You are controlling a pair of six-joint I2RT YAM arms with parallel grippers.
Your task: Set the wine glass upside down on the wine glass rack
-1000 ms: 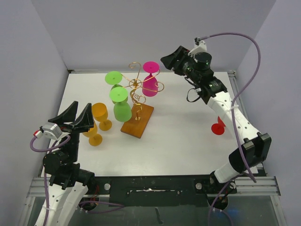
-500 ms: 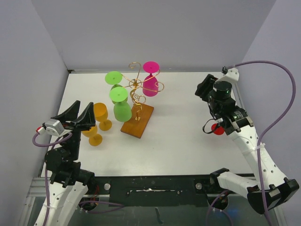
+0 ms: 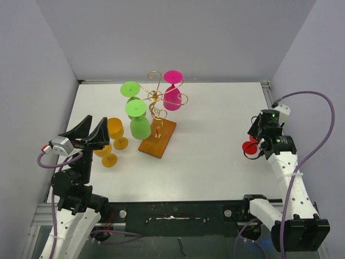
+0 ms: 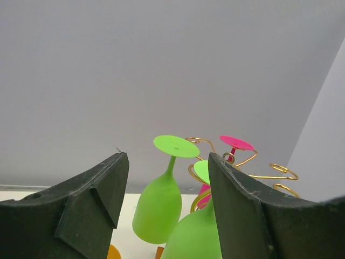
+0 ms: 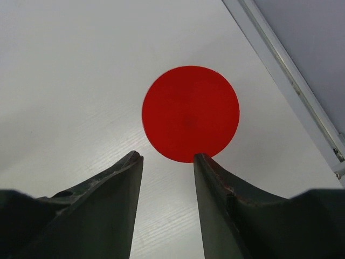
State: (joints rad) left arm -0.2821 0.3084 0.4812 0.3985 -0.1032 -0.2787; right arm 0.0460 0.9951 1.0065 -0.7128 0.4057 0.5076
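Top view and both wrist views. The red wine glass (image 3: 249,147) stands on the white table (image 3: 210,113) near its right edge, well apart from the rack (image 3: 158,139) and partly hidden by the right wrist. The right wrist view shows it at a slant as a flat red disc. The right gripper (image 5: 167,155) hangs over the glass with its fingers spread, grasping nothing; the disc lies just beyond the fingertips. The left gripper (image 4: 167,156) is raised at the table's left side, likewise released and empty. Two green glasses (image 3: 139,121) and one pink glass (image 3: 172,93) hang foot-up on the gold wire arms of the rack. Two orange glasses (image 3: 115,131) stand on the table between the rack and the left gripper.
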